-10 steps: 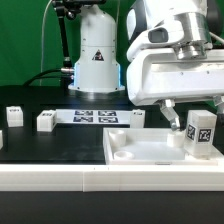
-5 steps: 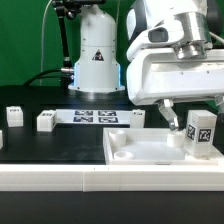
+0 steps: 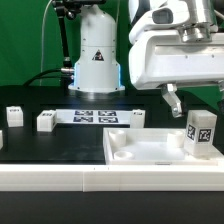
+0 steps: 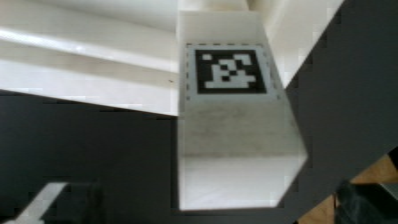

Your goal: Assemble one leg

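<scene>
A white leg (image 3: 201, 134) with a black-and-white tag stands upright at the right end of the white tray-like top (image 3: 140, 152) in the exterior view. My gripper (image 3: 193, 99) hangs just above it, open, with one finger (image 3: 173, 100) showing beside the leg's upper end and clear of it. In the wrist view the leg (image 4: 240, 120) runs down the middle with its tag facing the camera. It lies between my spread fingers (image 4: 43, 204) without touching them, and the gripper (image 4: 214, 202) holds nothing.
Three more small white legs (image 3: 45, 121) (image 3: 14, 115) (image 3: 137, 118) lie on the black table behind the top. The marker board (image 3: 95, 116) lies between them. The robot's white base (image 3: 97, 55) stands at the back, before a green backdrop.
The gripper has risen off the leg and its jaws have spread a little wider. The leg stays standing on the top where it was.
</scene>
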`<state>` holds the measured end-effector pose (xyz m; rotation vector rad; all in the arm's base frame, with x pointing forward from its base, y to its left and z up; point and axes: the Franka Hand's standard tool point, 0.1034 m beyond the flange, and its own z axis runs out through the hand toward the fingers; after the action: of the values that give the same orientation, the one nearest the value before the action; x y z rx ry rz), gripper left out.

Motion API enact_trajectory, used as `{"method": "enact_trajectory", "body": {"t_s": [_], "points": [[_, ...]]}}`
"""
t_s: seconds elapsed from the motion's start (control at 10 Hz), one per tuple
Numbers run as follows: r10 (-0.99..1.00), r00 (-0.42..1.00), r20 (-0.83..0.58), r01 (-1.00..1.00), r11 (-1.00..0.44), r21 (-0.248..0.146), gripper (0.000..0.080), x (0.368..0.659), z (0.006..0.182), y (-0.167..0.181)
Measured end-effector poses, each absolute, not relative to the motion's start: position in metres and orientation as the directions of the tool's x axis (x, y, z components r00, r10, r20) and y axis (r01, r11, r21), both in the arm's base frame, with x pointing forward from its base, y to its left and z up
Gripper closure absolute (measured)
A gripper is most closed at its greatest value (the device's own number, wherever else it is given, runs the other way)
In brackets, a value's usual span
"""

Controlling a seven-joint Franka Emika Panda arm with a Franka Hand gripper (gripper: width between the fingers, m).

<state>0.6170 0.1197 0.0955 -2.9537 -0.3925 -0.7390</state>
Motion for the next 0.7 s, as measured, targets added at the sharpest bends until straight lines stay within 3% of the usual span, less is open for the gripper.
{"method": "enact_trajectory", "body": {"t_s": [0.7], "points": [[0.267,0.964,0.007,0.266,-0.96,-0.083,0.0151,0.6162,0.0866,0.1188]]}}
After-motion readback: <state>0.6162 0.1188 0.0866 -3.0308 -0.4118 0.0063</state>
